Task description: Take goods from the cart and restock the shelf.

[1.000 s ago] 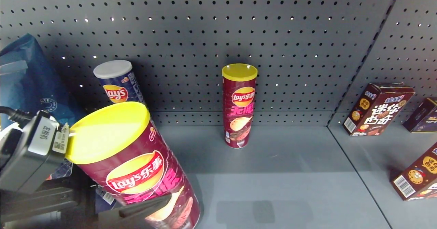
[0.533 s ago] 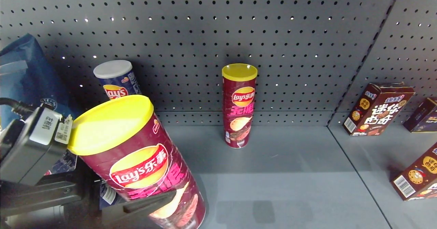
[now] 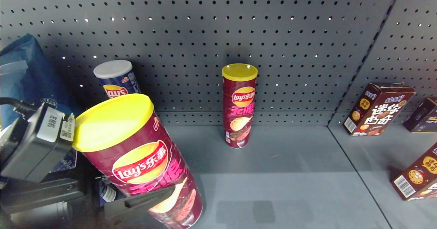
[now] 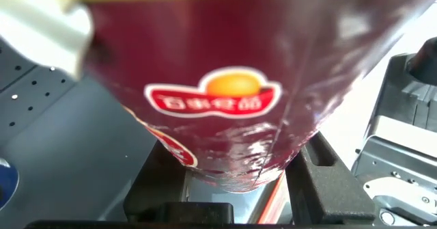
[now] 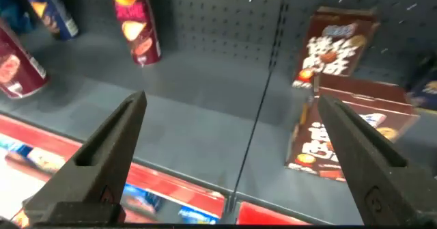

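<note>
A maroon can (image 3: 136,153) is clamped near its base by the left gripper (image 4: 235,184); the right gripper (image 5: 232,106) is held spread wide.

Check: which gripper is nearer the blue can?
Left. The left gripper, holding the maroon can, is just in front of the blue can; the right gripper is far to its right.

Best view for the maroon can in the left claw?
Head view: nearly the whole can, yellow lid to base. Left wrist: a close-up of its side. Right wrist: its lower part, far off.

blue can (image 3: 116,82) lower half hidden by held can (image 3: 136,160); blue bag (image 3: 24,71) cut by edge; brown box (image 3: 418,177) cropped
</note>
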Available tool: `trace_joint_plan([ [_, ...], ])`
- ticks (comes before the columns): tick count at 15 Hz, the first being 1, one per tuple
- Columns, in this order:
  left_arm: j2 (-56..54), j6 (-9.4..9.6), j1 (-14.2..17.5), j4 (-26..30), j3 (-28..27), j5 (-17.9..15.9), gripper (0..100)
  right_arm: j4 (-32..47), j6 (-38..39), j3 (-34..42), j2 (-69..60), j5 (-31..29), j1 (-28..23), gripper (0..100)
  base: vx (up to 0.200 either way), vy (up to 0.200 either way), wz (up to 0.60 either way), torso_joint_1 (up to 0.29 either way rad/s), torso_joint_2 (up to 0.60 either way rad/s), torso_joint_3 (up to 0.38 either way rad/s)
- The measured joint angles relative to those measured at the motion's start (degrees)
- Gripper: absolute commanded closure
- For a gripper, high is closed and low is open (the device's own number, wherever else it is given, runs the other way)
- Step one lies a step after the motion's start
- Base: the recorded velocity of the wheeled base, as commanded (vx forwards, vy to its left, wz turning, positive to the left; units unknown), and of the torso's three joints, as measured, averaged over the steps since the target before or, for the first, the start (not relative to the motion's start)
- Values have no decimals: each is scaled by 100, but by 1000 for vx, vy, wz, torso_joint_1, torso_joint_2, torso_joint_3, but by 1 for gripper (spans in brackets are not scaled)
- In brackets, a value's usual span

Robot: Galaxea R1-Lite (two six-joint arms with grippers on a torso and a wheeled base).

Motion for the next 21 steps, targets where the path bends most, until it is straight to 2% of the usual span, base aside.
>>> trace_joint_plan([
  [3,-2,-10,2,40,0,167,100,-11,-15,-85,407,227,27,0,0,0,0,0,0,0],
  [6,-6,-11,-6,40,-24,191,100,-16,-79,-405,877,408,121,0,0,0,0,0,0,0],
  [11,9,-13,-2,22,-55,205,100,-50,-157,-827,1783,327,846,0,0,0,0,0,0,0],
  [18,18,-13,20,27,-22,218,100,-364,-294,-1129,2988,-213,1957,0,0,0,0,0,0,0],
  [21,38,-13,20,16,-17,216,100,-534,-753,-1174,3332,-299,2171,0,0,0,0,0,0,0],
])
